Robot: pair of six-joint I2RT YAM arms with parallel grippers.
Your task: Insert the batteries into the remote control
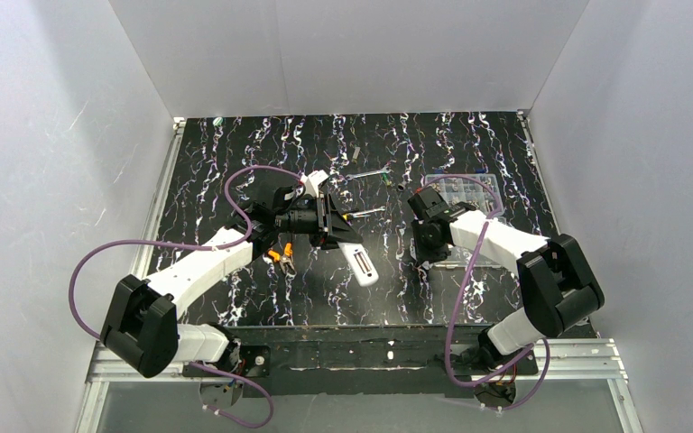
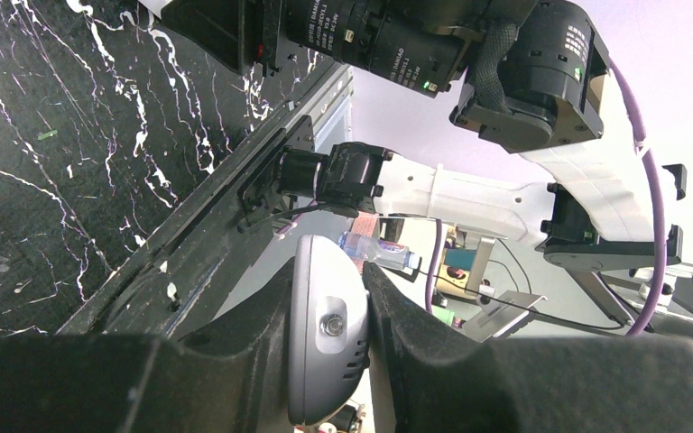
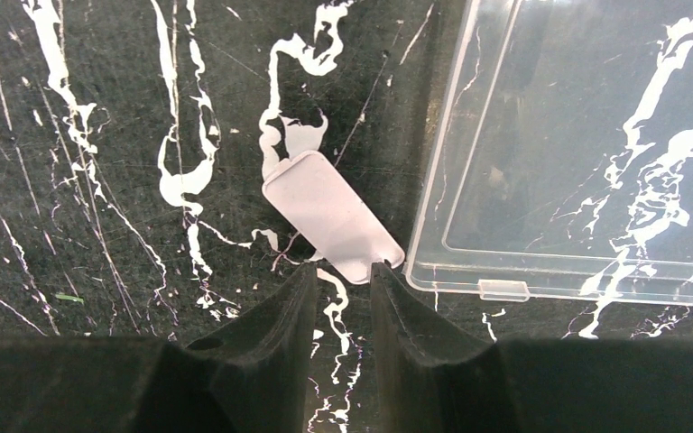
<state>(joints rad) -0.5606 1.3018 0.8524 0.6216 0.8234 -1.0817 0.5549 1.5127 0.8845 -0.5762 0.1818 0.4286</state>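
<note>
L gripper (image 2: 328, 281) is clamped tight on one end of the remote control (image 2: 325, 361), w/ the wrist rolled sideways; from the top cam the remote sticks out approx mid-desk, a bit toward the near edge. R gripper (image 3: 343, 269) is at a narrow gap, tips right at the near end of the small white cover (image 3: 325, 212) lying flat on the desk (image 3: 99, 135); can't tell if it's nipping it. Clear plastic box (image 3: 577, 135) sits just beside the cover, on the right-edge side.

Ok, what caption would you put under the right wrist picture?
Jaws poised at a small white cover lying beside a clear plastic box.
</note>
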